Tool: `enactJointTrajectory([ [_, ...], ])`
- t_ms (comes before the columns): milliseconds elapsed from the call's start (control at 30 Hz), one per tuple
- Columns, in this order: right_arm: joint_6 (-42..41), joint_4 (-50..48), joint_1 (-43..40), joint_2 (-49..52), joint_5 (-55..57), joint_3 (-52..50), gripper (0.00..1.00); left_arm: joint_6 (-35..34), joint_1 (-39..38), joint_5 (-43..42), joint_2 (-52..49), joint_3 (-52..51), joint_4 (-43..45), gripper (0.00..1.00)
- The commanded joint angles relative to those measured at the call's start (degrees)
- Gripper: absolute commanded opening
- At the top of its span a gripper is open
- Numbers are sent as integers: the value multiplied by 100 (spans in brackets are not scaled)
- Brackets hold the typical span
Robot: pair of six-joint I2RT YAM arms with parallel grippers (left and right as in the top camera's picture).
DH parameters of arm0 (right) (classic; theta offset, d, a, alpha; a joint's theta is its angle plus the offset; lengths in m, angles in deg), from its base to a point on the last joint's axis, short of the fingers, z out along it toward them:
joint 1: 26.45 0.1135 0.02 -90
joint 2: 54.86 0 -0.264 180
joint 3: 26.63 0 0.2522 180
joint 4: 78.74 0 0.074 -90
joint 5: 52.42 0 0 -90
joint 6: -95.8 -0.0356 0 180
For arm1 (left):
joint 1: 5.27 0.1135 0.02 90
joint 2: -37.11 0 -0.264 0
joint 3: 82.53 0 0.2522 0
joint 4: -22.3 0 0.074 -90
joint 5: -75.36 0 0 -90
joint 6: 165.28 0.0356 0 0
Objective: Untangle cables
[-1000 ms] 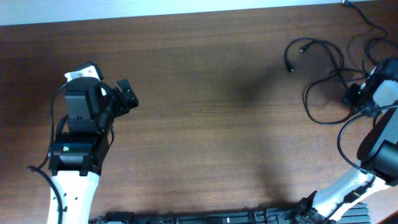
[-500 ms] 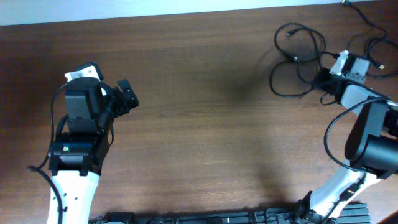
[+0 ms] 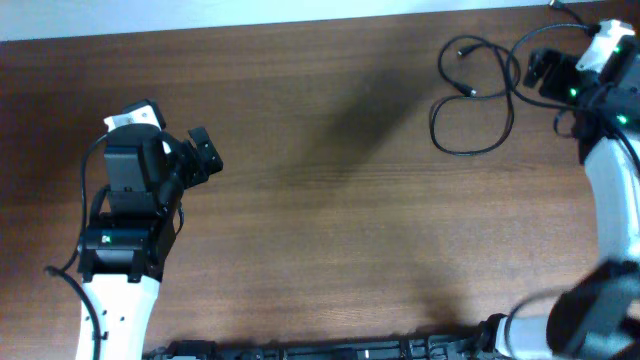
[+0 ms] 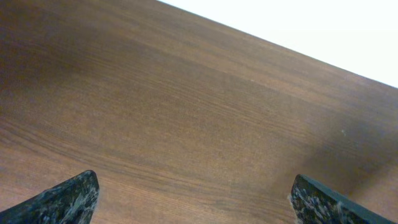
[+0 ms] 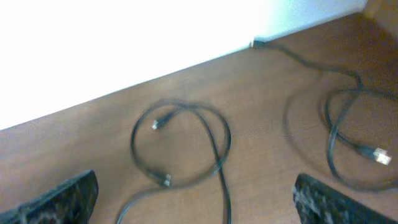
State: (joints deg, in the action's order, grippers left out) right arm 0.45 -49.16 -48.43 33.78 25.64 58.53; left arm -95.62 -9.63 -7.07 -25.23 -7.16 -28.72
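Observation:
Thin black cables lie loose at the far right of the table. One cable (image 3: 432, 125) makes a wide loop there, and in the right wrist view it is a ring (image 5: 180, 144) with small plugs. A second cable (image 5: 329, 137) curls to the right, ending in a pale plug (image 5: 379, 155). My right gripper (image 3: 540, 70) (image 5: 199, 202) hangs open above the table near the far edge. It holds nothing, and a cable strand runs on the wood below it. Far off at the left, my left gripper (image 3: 205, 155) (image 4: 196, 202) is open over bare wood.
The far table edge (image 5: 186, 65) meets a white wall just beyond the cables. Another thin cord (image 3: 572, 14) runs off the table's far right corner. The robot bases and a black rail (image 3: 330, 350) line the near edge.
My right arm swung from the right edge up toward the far corner. Its gripper opened and let the cable go, and the loop now lies further left. The left arm stayed still.

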Motion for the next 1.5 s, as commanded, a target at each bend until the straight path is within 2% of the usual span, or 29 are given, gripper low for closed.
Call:
enactJointTrajectory([
  [0,157,1075,17,-809,11,20,98,90,2,39,44,33,11,99],
  [100,837,2052,184,-1585,13,20,99,90,2,39,44,33,11,99],
  [200,833,2479,592,-2409,-13,17,99,90,2,39,44,33,11,99],
  [267,614,2966,977,-3038,-11,20,99,90,2,39,44,33,11,99],
  [367,-151,3877,1408,-3696,-42,17,99,90,2,39,44,33,11,99],
  [433,-271,4221,1530,-3950,-160,20,99,90,2,39,44,33,11,99],
  [733,-269,4804,1547,-3775,-254,15,99,90,2,39,44,33,11,99],
  [867,-214,4747,1613,-3670,-236,-81,99,90,2,39,44,33,11,99],
  [1000,-157,4203,1613,-4448,179,-909,99,90,2,39,44,33,11,99],
  [1067,-157,3285,1613,-5281,208,-1943,98,90,2,39,44,33,11,99],
  [1133,-157,1952,1698,-6306,195,-3314,99,90,2,39,44,33,11,99],
  [1300,-155,-7,2120,-8000,669,-5241,99,90,2,39,44,33,13,99],
  [1467,-155,-719,2111,-8848,815,-6293,99,90,2,39,44,33,11,99],
])
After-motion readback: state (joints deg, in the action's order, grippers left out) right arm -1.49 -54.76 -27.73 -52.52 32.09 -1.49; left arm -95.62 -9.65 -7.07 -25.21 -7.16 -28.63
